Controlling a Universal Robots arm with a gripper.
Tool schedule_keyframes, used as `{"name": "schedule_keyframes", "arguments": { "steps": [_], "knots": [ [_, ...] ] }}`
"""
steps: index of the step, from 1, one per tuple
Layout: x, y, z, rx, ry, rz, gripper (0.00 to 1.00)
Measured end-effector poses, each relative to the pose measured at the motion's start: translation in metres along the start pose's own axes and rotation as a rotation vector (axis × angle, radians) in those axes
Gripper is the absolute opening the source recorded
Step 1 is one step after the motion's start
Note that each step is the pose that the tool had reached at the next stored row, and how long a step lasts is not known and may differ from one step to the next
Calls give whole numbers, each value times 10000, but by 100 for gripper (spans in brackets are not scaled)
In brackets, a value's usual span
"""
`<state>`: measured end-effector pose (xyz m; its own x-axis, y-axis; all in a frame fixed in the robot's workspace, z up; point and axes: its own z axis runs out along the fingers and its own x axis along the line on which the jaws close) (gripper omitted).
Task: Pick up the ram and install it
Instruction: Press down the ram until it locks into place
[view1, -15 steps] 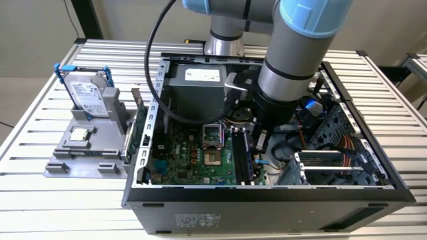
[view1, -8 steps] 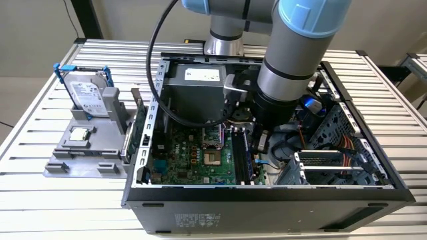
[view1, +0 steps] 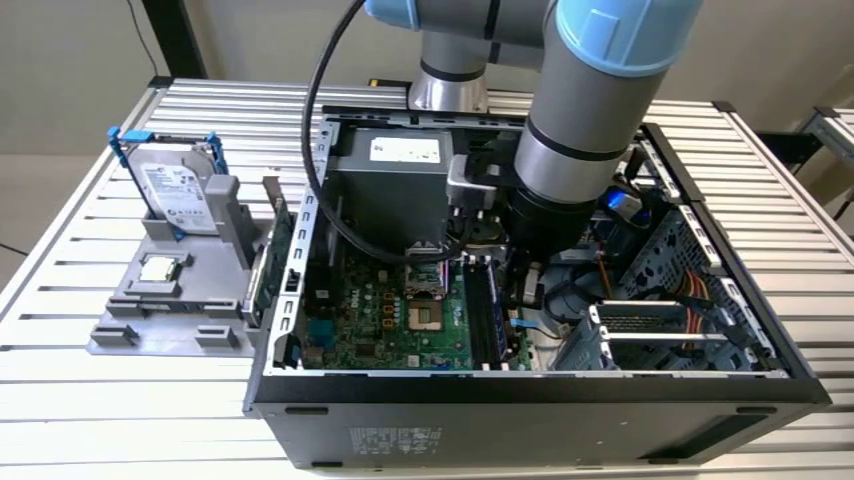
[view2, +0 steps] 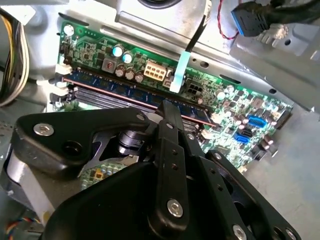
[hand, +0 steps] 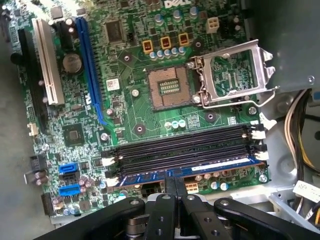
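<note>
The hand (hand: 171, 186) sits at the lower middle of the first wrist view, its two black fingers (hand: 165, 210) drawn close together with their tips right at the top edge of the ram (hand: 192, 170). Whether they pinch the stick or only press down on it I cannot tell for certain; it looks like a narrow pinch on the edge.

The ram is a thin blue strip standing in the slot nearest the hand, the outermost of the row of long black slots (hand: 185, 150) on the green motherboard (hand: 125, 115). In the second wrist view it runs from the left middle toward the right centre (view2: 135, 95), just behind the fingertip. It seems to lie along the slot, but whether it is fully seated and the white end clips (hand: 258, 156) have closed I cannot make out.

Above the slots, in the centre of the first wrist view, is the open processor socket (hand: 170, 89). In the exterior view the arm reaches down into the open computer case (view1: 534, 395), which stands on the table (view1: 134, 400).

Risks, as I judge them: if the stick is slightly tilted or off the slot's key, pushing could bend it or leave one end raised. A loose cable (view2: 187, 52) hangs close by and could catch.
</note>
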<state>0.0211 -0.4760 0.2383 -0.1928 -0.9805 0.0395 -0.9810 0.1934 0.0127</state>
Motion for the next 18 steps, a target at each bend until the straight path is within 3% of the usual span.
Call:
{"name": "schedule_keyframes", "arguments": {
  "steps": [12,18],
  "knots": [
    [-4,7,1,50,10,-1309,0],
    [-43,27,5,67,21,-1714,0]
  ]
}}
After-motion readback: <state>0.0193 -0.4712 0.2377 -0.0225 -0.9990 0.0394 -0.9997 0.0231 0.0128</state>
